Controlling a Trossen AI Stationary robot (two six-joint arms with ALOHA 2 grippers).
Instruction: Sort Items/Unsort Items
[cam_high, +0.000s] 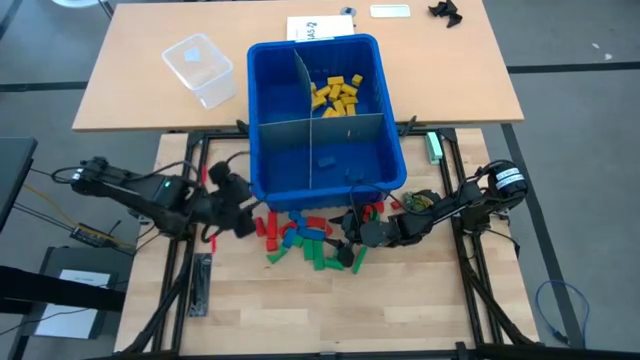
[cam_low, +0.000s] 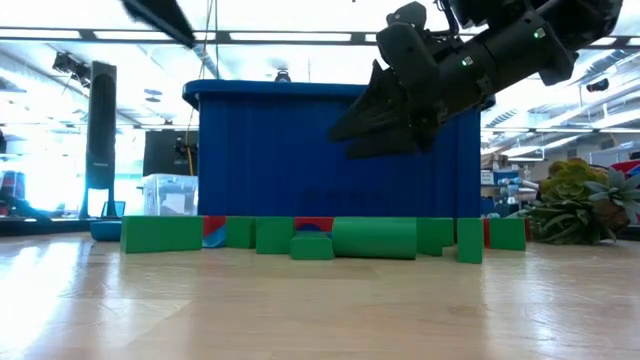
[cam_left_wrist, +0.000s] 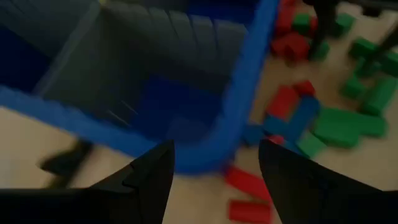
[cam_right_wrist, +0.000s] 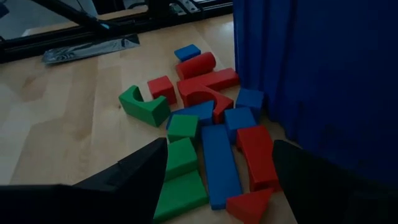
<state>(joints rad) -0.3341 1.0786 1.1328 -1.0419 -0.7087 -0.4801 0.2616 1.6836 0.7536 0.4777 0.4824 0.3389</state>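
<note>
Paper (cam_high: 318, 28) by bin (cam_high: 325, 160), writing unreadable

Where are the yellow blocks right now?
In the high view the yellow blocks lie piled in the far right compartment of the blue bin, behind the grey dividers, away from the loose blocks on the table.

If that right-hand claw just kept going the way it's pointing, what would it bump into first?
Most likely the long blue toy block lying straight ahead between the open right gripper's fingers, in the pile of red, green and blue blocks beside the large blue plastic bin. Depth is hard to judge.
</note>
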